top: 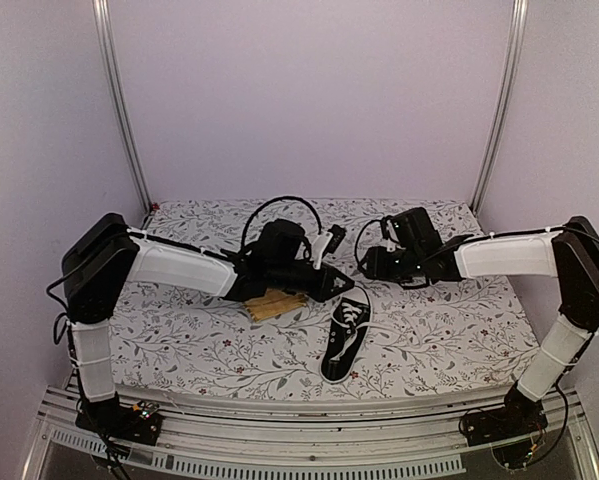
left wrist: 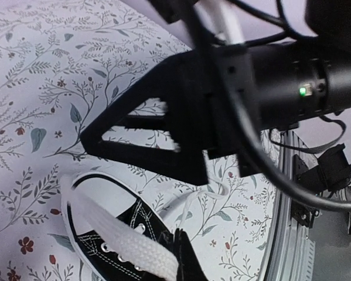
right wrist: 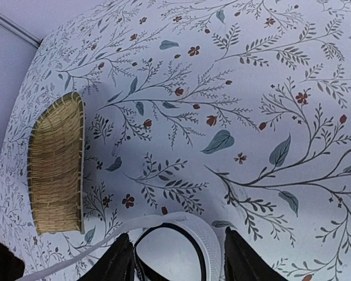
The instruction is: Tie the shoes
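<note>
Left wrist view: the left gripper (left wrist: 134, 187) stands wide open, one finger above the cloth and the other's tip at the lower edge of the view, with nothing clamped between them. A flat white lace (left wrist: 119, 240) runs from the sneaker (left wrist: 87, 234) across to that lower finger. Contact with the pad cannot be confirmed.

Right wrist view: the right gripper (right wrist: 178, 257) is likewise spread wide, its two fingers straddling a rounded, white-rimmed end of the sneaker without closing on it. A thin lace strand (right wrist: 75, 249) trails from that end toward the woven mat (right wrist: 57, 164).

Assessment: both claws are gathered at the laced end because that is where the free lace ends lie. The open stance suggests each is set to take one strand, and no knot is visible.

Top view: the sneaker sits sole-down on the floral tablecloth (top: 179, 340), near the table's middle and just in front of both claws. The mat lies just beside it, partly under the left arm. The long axis slants from far-right to near-left. The laced part lies at the far end, the dark opening toward the arm bases. The toe is therefore judged to point away from the bases.
</note>
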You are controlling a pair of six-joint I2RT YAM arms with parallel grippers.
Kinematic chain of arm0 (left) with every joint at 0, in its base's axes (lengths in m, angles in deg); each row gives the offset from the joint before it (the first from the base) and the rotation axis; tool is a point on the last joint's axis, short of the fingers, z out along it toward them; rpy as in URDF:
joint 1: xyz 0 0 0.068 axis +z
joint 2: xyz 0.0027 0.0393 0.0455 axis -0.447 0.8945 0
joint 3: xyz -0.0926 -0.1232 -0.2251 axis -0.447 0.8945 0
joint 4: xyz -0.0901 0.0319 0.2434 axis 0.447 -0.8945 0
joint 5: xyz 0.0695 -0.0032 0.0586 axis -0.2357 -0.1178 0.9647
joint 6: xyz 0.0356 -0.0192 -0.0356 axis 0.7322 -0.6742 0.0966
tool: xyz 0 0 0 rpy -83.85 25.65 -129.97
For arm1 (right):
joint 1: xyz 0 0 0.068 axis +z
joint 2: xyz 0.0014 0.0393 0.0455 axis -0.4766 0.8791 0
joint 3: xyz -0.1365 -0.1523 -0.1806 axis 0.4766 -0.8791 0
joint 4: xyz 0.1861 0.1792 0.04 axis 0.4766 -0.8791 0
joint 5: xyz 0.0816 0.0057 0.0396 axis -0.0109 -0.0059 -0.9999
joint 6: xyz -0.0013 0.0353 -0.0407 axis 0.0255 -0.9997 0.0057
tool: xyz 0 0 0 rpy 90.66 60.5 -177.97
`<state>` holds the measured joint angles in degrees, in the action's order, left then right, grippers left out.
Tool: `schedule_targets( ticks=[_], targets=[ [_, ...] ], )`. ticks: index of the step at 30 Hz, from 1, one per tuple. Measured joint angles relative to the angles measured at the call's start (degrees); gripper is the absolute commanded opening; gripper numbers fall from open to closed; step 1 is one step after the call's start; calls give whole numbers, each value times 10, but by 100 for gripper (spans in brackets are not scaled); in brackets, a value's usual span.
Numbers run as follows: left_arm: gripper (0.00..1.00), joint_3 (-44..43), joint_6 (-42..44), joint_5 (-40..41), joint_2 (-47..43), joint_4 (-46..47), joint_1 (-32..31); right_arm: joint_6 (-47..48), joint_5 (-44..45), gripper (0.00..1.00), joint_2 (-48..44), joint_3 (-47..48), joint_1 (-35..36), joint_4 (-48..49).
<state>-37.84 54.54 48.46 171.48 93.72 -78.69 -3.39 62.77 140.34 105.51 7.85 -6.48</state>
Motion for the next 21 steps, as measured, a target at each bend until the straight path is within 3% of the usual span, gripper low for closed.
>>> schedule_targets(
  ticks=[9, 21],
  targets=[
    [0, -11, -10, 0, 25, -34, 7, -14, 35, 60, -127, -102, 0, -65],
    [0, -13, 8, -25, 25, -58, 24, -63, 65, 42, -144, -154, 0, -184]
  ],
)
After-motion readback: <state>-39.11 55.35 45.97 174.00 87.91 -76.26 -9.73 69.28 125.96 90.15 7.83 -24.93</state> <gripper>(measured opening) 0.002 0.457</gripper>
